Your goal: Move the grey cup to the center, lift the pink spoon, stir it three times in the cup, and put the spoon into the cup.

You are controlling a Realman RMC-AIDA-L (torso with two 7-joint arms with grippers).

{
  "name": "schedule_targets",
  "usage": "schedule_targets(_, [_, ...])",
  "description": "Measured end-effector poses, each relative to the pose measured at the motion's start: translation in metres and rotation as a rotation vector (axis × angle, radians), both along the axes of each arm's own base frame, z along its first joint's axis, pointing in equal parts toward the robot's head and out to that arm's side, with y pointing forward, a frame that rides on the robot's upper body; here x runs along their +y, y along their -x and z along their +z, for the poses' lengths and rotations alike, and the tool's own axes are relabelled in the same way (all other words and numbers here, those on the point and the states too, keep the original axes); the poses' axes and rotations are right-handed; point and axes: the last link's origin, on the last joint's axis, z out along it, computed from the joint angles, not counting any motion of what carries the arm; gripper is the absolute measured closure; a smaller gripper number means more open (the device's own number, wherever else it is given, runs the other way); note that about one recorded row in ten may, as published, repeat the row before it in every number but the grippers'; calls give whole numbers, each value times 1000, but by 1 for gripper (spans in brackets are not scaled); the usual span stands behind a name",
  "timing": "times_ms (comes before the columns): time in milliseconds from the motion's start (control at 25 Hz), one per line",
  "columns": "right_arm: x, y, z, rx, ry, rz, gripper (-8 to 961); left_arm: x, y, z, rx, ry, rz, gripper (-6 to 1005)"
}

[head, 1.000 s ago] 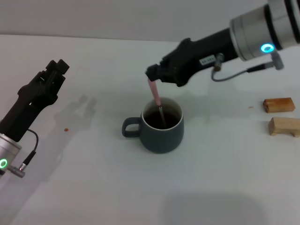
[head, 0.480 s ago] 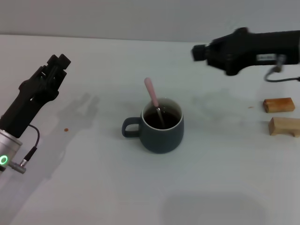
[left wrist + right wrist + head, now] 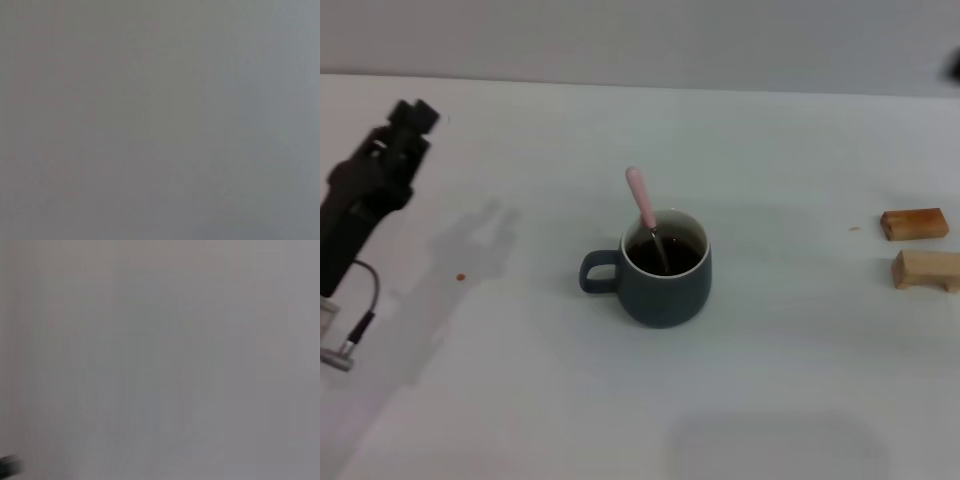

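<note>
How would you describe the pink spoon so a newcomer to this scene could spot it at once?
Start at the white table and find the grey cup near its middle. The pink spoon stands in it, leaning on the far rim. Unlike the two wooden blocks at the right edge, it is slim, with a pale pink handle.

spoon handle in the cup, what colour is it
Pale pink handle on the pink spoon, clearest in the head view.

Both wrist views blank grey; no object resolved. Right pincer (image 3: 953,66) cut off at head view's right edge, only a dark sliver showing; finger state undeterminable. Left pincer (image 3: 408,118) seen lengthwise, fingers not distinguishable; arm cropped by left edge. Bowl of pink spoon (image 3: 647,212) submerged in dark liquid inside grey cup (image 3: 665,280).
</note>
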Motion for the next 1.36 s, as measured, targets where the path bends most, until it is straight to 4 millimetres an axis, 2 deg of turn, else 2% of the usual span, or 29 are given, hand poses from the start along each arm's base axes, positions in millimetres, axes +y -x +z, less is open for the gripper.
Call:
schedule_targets(240, [-48,-82,34,149,-498,-248,949,-13,12,17,13,-125,29,603])
schedule_targets(360, [-71,-110,44,166,-687,-380,949,-19,17,23,13,-181,56,592])
schedule_targets(520, [-92,-133,49,144,-834,-506,948,-22,20,26,7,-211,71,577])
schedule_targets(600, [-98,-139,50,153,-882,-547,948,-32,26,33,41,-294,98,570])
schedule_targets(720, [-102,-146,48,175,-946,-611,947,-35,26,33,83,-329,102,559])
schedule_targets(760, [-102,-147,45,173,-953,-625,920,-44,29,36,138,-420,130,555])
schedule_targets(800, [-101,-148,42,171,-953,-635,893,-45,29,37,140,-431,137,551])
schedule_targets(960, [-99,-147,33,165,-952,-649,785,-49,31,38,141,-445,146,536])
schedule_targets(1160, [-104,-147,25,241,-984,-679,645,-57,32,36,138,-436,143,518])
schedule_targets(1280, [-106,-145,17,272,-982,-682,561,-62,32,34,141,-424,135,327])
schedule_targets(1320, [-107,-145,15,279,-979,-685,561,-63,32,33,141,-422,136,264])
schedule_targets(1360, [-107,-145,13,284,-974,-691,561,-65,33,33,142,-421,138,264])
